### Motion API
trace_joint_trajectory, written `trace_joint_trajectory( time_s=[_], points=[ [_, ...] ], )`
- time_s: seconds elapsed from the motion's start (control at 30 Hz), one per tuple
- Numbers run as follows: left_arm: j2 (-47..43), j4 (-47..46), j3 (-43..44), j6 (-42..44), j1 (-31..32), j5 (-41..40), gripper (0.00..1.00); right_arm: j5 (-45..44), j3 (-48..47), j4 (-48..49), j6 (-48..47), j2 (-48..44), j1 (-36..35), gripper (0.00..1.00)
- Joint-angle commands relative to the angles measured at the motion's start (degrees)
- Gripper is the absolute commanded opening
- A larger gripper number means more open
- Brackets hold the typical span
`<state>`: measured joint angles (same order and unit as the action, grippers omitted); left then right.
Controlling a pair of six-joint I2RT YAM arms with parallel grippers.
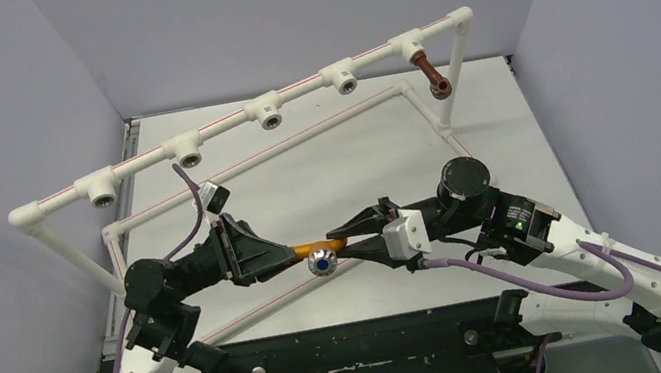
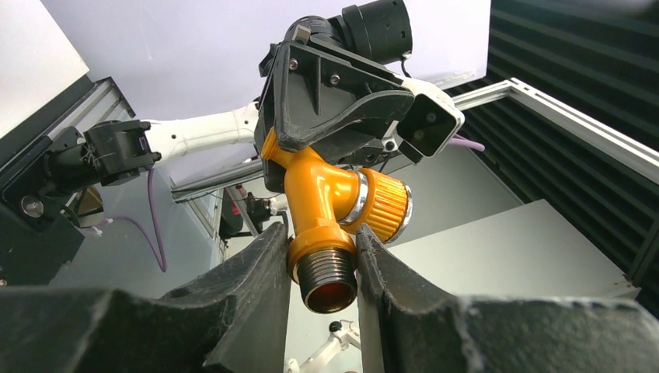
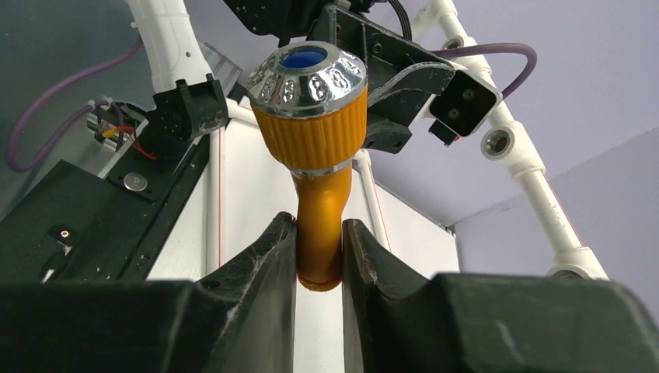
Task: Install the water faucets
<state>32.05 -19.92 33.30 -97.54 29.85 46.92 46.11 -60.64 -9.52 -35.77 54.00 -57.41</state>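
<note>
Orange-yellow plastic tap faucet with round silver knob (image 1: 319, 255) is off the table, over the near low rail of the white pipe frame (image 1: 226, 129), bridged between both grippers. Left gripper (image 2: 322, 263): jaws clamped on the faucet's collar just above the metal thread, open end facing the wrist camera. Right gripper (image 3: 319, 250): jaws clamped on the spout tip, knob out beyond the fingers. Dark reddish-brown bent-spout faucet (image 1: 433, 78) hangs from the frame's rightmost tee socket on the top rail.
</note>
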Motion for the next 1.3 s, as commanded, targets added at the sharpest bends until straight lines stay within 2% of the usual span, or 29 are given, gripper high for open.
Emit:
trace_joint_trajectory(
  time_s=[0.0,0.03,0.23,0.33,0.63,0.83,0.97,1.1,1.27],
  points=[
    [-0.41,-4.94,2.03,2.04,0.13,0.45,0.06,0.26,-0.83,6.57,2.74,-1.17,0.04,0.0],
    [-0.61,-4.09,1.98,2.59,0.13,0.21,0.18,-0.19,-0.46,7.18,3.65,-1.46,0.07,0.0],
    [-1.02,-0.92,3.13,7.48,0.13,-0.43,0.48,-3.25,1.98,11.17,10.57,-3.4,0.07,0.0],
    [-1.03,2.61,4.11,11.12,0.13,-0.95,0.57,-4.23,3.24,12.91,14.83,-4.59,0.02,0.0],
    [-1.78,8.78,7.4,21.9,0.13,-2.36,0.65,-5.16,4.54,14.18,29.84,-6.13,0.08,0.0],
    [-1.94,15.75,11.24,31.93,0.13,-2.14,0.77,-5.47,1.93,11.75,42.07,-4.46,0.03,0.0],
    [-1.65,17.39,12.45,36.41,0.13,-1.51,0.79,-6.38,-0.46,10.9,50.86,-2.32,0.08,0.0],
    [-1.26,18.42,12.64,39.83,0.13,-0.46,0.79,-6.53,-1.3,14.22,59.18,-1.05,0.08,0.0],
    [-1.11,19.83,13.07,43.17,0.13,-0.05,0.79,-6.79,-4.13,13.55,65.81,2.08,0.05,0.0]
  ],
)
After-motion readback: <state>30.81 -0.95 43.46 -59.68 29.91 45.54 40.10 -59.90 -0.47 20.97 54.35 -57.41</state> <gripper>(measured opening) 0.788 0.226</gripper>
